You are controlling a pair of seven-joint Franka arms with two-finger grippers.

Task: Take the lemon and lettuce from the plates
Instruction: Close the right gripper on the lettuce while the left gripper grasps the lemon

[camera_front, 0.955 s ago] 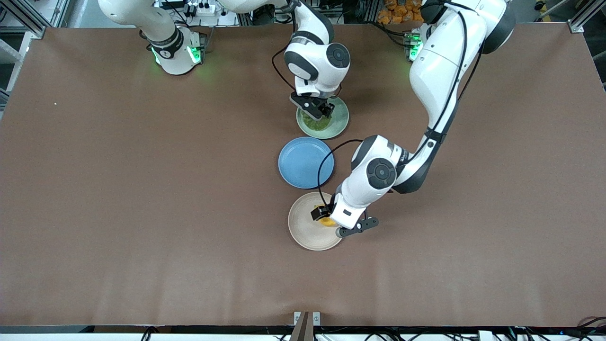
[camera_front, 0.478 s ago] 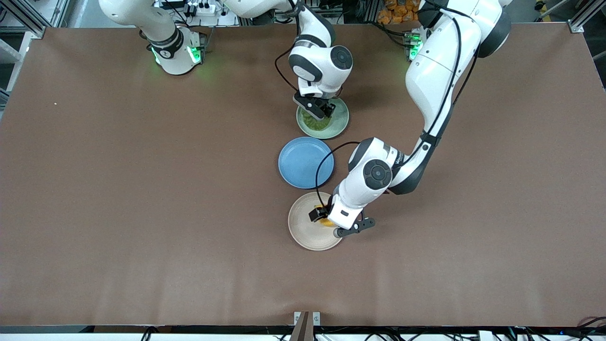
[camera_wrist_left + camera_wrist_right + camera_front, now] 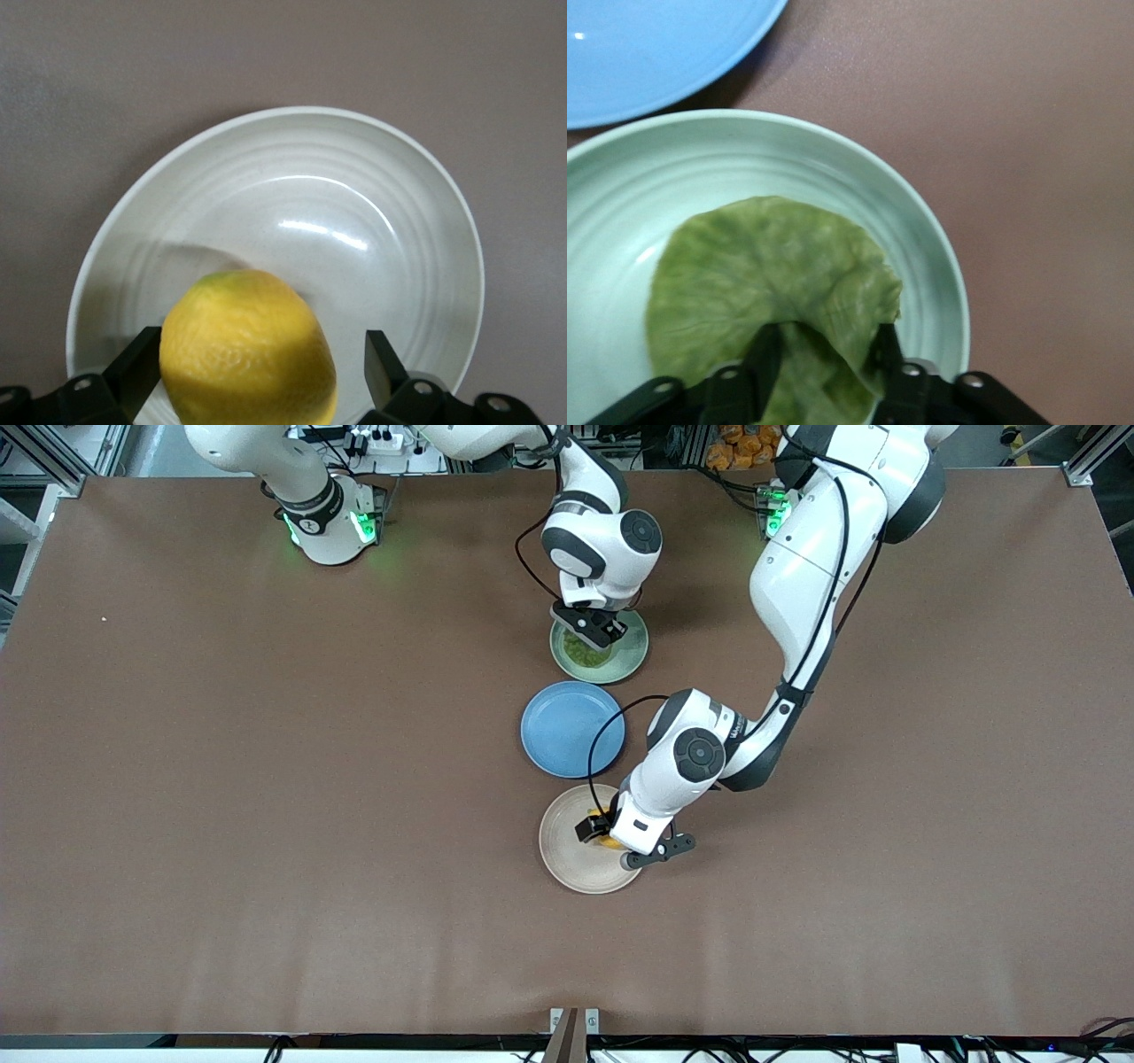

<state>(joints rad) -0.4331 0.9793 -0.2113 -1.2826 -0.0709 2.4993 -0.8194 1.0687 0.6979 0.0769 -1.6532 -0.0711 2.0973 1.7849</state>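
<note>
Two hands sit low: left hand [image 3: 257,372] spread, lemon [image 3: 248,347] between its fingers; right hand [image 3: 824,376] pinching lettuce [image 3: 766,292] (mid-squeeze) on the mint plate [image 3: 939,266].

Three plates in a row: lettuce [image 3: 766,283] on the farthest plate [image 3: 629,657], empty plate [image 3: 567,726] between, lemon [image 3: 248,350] on the nearest plate [image 3: 567,855].

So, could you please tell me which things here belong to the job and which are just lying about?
Part of the job:
- lemon on the cream plate
- lettuce on the green plate
- left end effector, around the lemon
- right end effector, on the lettuce

Just lying about:
- blue plate
</note>
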